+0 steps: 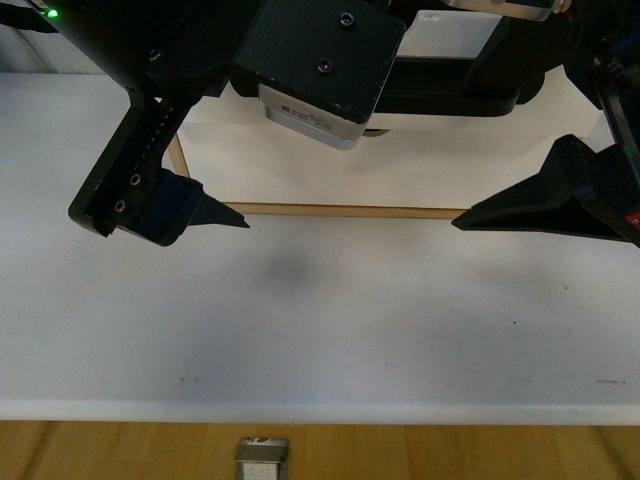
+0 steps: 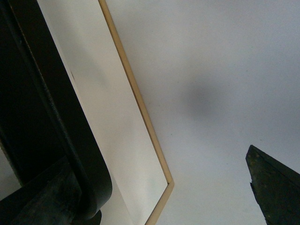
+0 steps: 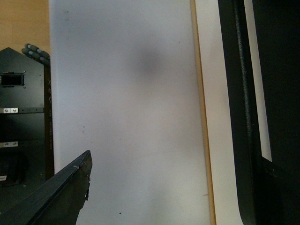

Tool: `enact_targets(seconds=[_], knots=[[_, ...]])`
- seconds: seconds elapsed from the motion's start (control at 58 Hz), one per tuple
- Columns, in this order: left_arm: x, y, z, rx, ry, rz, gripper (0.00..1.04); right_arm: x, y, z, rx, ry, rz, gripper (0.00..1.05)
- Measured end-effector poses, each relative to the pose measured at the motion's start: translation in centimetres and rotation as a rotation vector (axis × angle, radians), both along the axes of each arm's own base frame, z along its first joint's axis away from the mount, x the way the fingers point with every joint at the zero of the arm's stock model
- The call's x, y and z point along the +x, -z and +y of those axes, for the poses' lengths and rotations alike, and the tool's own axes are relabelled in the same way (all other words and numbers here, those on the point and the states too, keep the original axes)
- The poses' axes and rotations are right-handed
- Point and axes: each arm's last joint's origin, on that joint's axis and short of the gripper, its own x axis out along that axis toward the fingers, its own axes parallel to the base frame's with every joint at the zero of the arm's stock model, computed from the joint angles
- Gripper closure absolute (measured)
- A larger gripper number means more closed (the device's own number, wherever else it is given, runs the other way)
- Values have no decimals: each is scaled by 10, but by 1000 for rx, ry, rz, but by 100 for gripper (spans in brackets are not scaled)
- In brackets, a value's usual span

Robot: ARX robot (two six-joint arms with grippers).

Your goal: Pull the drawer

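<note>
— Gaping wide, the left jaws and right jaws alike; holding anything?
— Nothing. They reach in from frame left and right, tips facing, by the drawer at upper centre on the bench.

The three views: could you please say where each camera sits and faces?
Front view: on the body between the arms, looking down at table and drawer; left claw finger and right claw finger show.
Left wrist view: on that wrist, facing down at the drawer's corner; its finger shows.
Right wrist view: likewise, along the drawer's wood edge; its finger shows.
Both wrist views share the handle.
</note>
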Motion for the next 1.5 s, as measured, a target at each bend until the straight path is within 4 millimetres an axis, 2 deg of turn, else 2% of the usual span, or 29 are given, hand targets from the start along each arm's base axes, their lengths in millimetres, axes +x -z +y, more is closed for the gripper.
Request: enact_targets(seconds=[0.483,0.621,0.776,0.948,0.983,1.121,1.224,1.379,1.5], knots=[[-37,3,6,6,51,-9,6,-36,-4,2,-39,-52,34,9],[-42,1,5,-42,34,-54,6,-40,-3,2,-26,-27,-19,9],[-48,-24,-1,-250,1,-108,6,-48,-16,-3,45,24,-44,9],[-61,-70,3,-466,-64,-222,6,-70,-47,-19,133,79,-173,9],[-66,-80,8,-523,-86,-254,6,-75,-52,-23,151,101,-217,9],[-80,-95,26,-632,-166,-355,7,-90,-64,-36,212,202,-376,9],[-106,-99,54,-789,-316,-480,6,-111,-78,-53,327,421,-596,9],[-147,-88,101,-1018,-601,-562,6,-145,-73,-72,490,736,-724,9],[-169,-65,132,-1157,-870,-523,6,-167,-54,-83,586,962,-759,9]])
